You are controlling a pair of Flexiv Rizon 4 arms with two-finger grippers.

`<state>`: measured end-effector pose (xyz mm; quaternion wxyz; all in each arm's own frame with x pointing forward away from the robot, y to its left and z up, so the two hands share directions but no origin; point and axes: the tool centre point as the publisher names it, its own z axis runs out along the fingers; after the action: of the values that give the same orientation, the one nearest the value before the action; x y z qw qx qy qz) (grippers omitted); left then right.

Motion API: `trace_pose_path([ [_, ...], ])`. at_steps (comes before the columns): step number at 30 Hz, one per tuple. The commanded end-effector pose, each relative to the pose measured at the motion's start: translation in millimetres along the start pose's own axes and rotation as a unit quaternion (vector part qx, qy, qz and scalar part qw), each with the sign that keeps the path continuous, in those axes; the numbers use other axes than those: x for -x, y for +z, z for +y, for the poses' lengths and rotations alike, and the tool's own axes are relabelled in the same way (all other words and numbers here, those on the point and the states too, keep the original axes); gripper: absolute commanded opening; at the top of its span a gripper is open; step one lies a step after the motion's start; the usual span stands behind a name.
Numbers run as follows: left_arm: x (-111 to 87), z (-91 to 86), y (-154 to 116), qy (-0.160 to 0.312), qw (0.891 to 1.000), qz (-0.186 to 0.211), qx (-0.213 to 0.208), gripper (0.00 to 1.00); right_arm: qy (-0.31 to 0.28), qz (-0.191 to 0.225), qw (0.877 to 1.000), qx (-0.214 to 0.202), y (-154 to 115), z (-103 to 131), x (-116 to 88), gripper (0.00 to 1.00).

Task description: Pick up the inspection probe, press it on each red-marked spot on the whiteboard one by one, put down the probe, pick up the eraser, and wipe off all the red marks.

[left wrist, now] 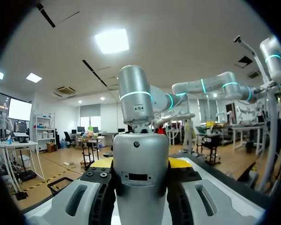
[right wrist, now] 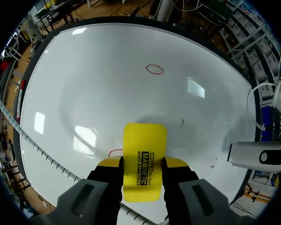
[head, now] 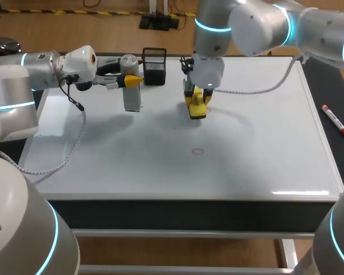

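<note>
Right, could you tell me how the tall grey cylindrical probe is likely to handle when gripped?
The tall grey cylindrical probe looks rigid, so it should not flex in the left gripper. Its smooth rounded sides could twist in the grip. Tall and narrow, it would probably tip if nudged.

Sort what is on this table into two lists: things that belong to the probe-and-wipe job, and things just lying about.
Belongs to the job: inspection probe, held in the left gripper; eraser, held in the right gripper; red marks; whiteboard.
Just lying about: black mesh holder; red marker pen.
</note>
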<state>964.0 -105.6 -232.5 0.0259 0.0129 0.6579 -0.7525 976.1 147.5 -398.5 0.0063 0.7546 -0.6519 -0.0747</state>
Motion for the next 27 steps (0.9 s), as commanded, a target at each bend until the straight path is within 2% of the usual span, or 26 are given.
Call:
trace_pose_path([
  [1, -0.7, -1.8, 0, 0.0, 1.0, -0.001, 0.001, 0.0, 0.0, -0.002, 1.0, -0.016, 1, 6, -3, 0.0],
  [18, -0.7, -1.8, 0, 0.0, 1.0, -0.001, 0.001, 0.0, 0.007, -0.011, 1.0, -0.01, 18, 11, -16, 0.0],
  [27, -0.7, -1.8, 0, 0.0, 1.0, -0.001, 0.001, 0.0, 0.024, -0.004, 1.0, -0.004, 21, 11, -38, 0.0],
])
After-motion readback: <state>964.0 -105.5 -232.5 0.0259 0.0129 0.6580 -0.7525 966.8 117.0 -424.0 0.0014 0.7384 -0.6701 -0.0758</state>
